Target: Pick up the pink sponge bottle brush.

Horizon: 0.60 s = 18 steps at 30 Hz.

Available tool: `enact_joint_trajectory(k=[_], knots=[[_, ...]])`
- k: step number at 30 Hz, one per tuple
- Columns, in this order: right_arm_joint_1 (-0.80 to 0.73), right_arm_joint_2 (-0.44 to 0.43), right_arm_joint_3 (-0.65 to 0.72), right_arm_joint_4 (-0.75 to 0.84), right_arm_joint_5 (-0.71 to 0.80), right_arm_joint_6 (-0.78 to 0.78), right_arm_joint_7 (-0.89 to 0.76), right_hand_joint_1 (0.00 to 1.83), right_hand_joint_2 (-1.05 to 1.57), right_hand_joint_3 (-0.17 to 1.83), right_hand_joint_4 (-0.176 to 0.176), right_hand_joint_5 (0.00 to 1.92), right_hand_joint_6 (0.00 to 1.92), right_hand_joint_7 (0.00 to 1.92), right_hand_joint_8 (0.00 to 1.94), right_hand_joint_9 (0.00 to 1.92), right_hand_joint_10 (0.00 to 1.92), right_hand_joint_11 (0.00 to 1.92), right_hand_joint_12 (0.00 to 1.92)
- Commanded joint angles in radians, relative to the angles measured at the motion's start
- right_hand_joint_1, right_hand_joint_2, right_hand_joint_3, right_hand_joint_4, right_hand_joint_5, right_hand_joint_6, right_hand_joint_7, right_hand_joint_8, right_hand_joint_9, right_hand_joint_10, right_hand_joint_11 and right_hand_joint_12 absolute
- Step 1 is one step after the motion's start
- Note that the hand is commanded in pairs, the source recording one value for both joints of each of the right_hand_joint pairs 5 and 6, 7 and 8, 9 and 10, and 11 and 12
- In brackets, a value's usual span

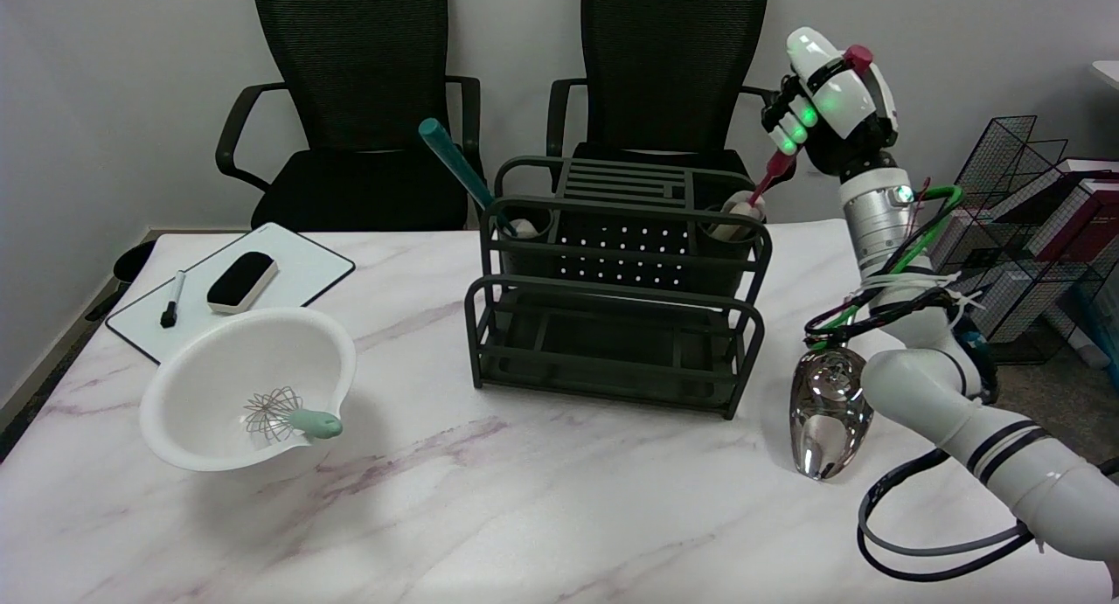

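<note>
The pink bottle brush [769, 177] has a red-pink handle and a pale sponge head. Its head sits in the right cup of the dark green rack [612, 281], tilted to the right. My right hand [830, 106] is raised above the rack's right end and grips the upper part of the handle. The handle's top end pokes out above the hand. Most of the sponge head is hidden inside the cup.
A teal-handled brush [455, 163] leans in the rack's left cup. A white bowl [249, 394] with a whisk [288, 416] stands front left, a whiteboard [227, 285] with eraser and marker behind it. A shiny metal object [826, 416] lies right of the rack. Two chairs stand behind the table.
</note>
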Motion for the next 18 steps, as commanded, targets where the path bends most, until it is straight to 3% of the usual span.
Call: enact_joint_trajectory(k=[1, 18], knots=[[0.015, 0.002, -0.02, 0.076, 0.004, -0.004, 0.016, 0.93, 1.57, 0.55, 0.0, 1.92, 1.92, 1.92, 1.92, 1.92, 1.92, 1.92, 1.92], [-0.003, 0.0, -0.065, 0.142, 0.045, -0.004, 0.05, 0.89, 1.57, 0.61, 0.0, 1.92, 1.92, 1.92, 1.92, 1.92, 1.92, 1.92, 1.92]])
